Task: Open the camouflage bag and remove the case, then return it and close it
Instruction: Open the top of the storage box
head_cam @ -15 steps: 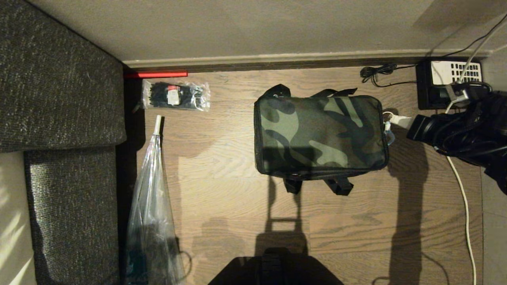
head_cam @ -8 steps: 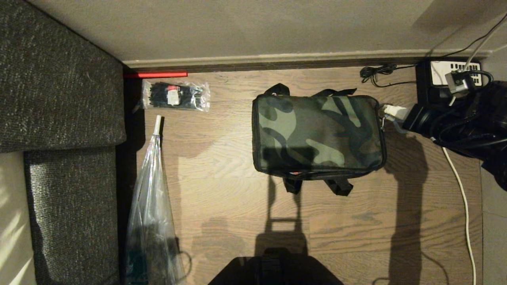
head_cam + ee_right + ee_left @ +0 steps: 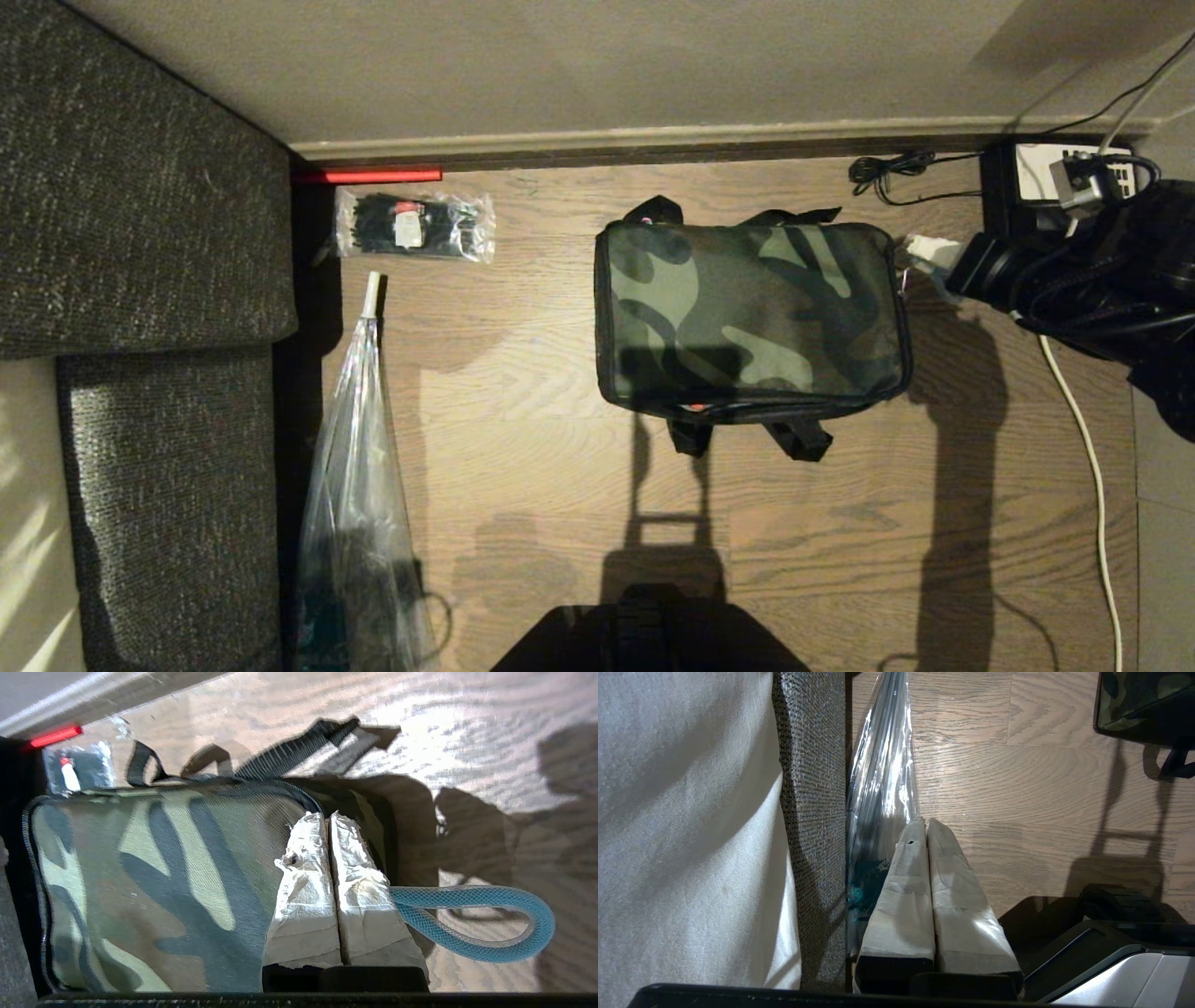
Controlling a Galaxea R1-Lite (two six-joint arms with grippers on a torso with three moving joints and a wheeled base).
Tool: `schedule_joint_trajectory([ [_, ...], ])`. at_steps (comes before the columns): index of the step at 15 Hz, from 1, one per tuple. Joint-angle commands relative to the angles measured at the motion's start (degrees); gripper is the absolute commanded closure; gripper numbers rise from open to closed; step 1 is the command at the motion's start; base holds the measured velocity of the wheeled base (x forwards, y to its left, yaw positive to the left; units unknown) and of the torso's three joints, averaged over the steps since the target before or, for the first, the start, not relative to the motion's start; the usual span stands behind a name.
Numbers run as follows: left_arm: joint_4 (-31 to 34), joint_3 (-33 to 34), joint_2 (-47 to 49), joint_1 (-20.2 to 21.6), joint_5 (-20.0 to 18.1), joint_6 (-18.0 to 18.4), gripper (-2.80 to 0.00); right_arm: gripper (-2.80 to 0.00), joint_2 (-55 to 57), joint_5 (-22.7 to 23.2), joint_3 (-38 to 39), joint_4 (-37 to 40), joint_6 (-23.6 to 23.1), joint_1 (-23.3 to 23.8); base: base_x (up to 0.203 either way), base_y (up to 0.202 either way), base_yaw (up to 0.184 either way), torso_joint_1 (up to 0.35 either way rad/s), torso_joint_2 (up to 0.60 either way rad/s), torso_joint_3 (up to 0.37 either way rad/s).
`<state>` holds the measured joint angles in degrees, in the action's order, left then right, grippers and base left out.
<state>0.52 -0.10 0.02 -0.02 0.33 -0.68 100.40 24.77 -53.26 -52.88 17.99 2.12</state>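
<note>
The camouflage bag (image 3: pixel 752 317) lies flat on the wooden floor, black straps at its back and front. A thin red sliver shows at its front edge. My right gripper (image 3: pixel 920 252) is at the bag's back right corner (image 3: pixel 140 882), over the zipper line. Its taped fingers (image 3: pixel 303 891) are pressed together, and a blue mesh loop (image 3: pixel 490 947) comes out from under them. The case is hidden. My left gripper (image 3: pixel 924 823) hangs parked beside the sofa, shut and empty, and only a corner of the bag (image 3: pixel 1143 700) shows in its view.
A grey sofa (image 3: pixel 140 233) fills the left. A clear folded umbrella (image 3: pixel 359 485) lies along it, with a packet of black ties (image 3: pixel 415 224) near the wall. A black box with a white top (image 3: pixel 1046 187) and a white cable (image 3: pixel 1088 448) sit at the right.
My right gripper has moved toward the wall along the bag's right end. The bag has shifted slightly left, and a red sliver has appeared at its front edge.
</note>
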Motion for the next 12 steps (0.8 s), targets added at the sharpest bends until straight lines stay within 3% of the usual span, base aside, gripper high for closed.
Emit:
schedule_joint_trajectory([
  [1, 0.0, 0.0, -0.1, 0.0, 0.0, 0.0, 0.00, 0.00, -1.2, 0.2, -0.4, -0.2, 0.2, 0.3, 0.000, 0.000, 0.000, 0.000, 0.00, 0.000],
  [10, 0.0, 0.0, -0.1, 0.0, 0.0, 0.0, 0.00, 0.00, -1.2, -0.5, -2.8, -0.2, 0.4, 0.8, 0.000, 0.000, 0.000, 0.000, 0.00, 0.000],
  [12, 0.0, 0.0, -0.1, 0.0, 0.0, 0.0, 0.00, 0.00, -0.7, -1.5, -4.9, 0.0, 2.5, 0.8, 0.000, 0.000, 0.000, 0.000, 0.00, 0.000],
])
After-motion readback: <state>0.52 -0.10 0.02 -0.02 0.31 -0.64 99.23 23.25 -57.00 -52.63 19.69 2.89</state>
